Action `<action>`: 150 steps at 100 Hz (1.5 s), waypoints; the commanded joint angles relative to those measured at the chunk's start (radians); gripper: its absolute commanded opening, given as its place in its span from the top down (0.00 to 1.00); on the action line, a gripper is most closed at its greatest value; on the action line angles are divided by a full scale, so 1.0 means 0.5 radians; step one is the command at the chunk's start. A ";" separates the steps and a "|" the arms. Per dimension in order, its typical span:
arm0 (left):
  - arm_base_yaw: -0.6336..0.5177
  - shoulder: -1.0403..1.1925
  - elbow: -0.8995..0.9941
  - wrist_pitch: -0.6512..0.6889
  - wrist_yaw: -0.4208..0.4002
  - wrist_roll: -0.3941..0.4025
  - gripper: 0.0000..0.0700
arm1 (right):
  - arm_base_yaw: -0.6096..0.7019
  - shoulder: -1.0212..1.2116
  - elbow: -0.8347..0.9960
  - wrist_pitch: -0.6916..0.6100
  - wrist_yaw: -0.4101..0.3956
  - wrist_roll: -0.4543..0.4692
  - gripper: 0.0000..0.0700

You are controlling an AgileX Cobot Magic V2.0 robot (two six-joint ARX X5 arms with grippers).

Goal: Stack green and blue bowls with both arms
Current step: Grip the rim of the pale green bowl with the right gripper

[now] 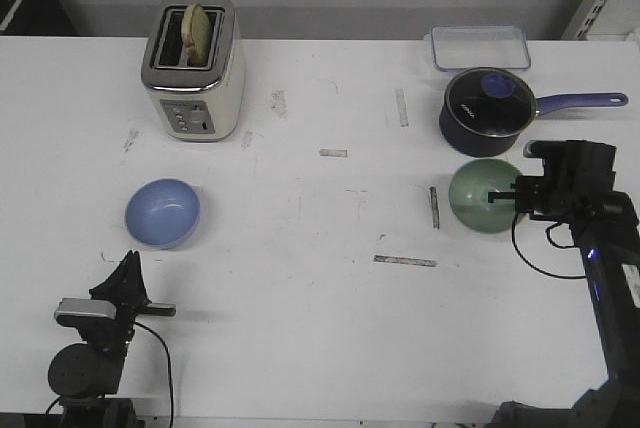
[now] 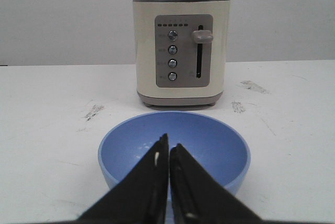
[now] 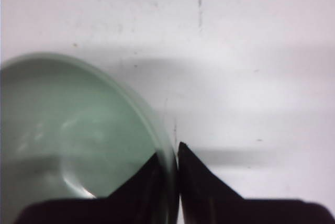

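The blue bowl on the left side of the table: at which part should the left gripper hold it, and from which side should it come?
Probably the near rim of the blue bowl. It stands upright and open with a thin wall, so one finger can go inside and one outside. The left gripper already points at that rim from the robot's side with its jaws together, so it must open first. The toaster stands behind the bowl, apart from it.

Bare white bench point(image 1: 330, 288) stretches left of the pale green bowl point(image 1: 480, 198); the dark blue lidded saucepan point(image 1: 487, 103) crowds just behind it.
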 commanded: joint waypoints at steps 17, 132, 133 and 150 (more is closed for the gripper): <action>-0.003 -0.002 -0.040 0.030 -0.008 -0.003 1.00 | 0.430 -0.280 0.111 0.022 -0.233 0.144 1.00; -0.003 -0.002 -0.040 0.028 -0.008 -0.002 1.00 | 1.642 0.516 0.111 0.027 -0.237 0.240 0.98; -0.003 -0.002 -0.040 0.028 -0.008 -0.002 1.00 | 1.642 0.516 0.111 0.026 -0.237 0.240 0.97; -0.003 -0.002 -0.040 0.029 -0.008 -0.002 1.00 | 1.642 0.514 0.111 0.035 -0.247 0.228 0.57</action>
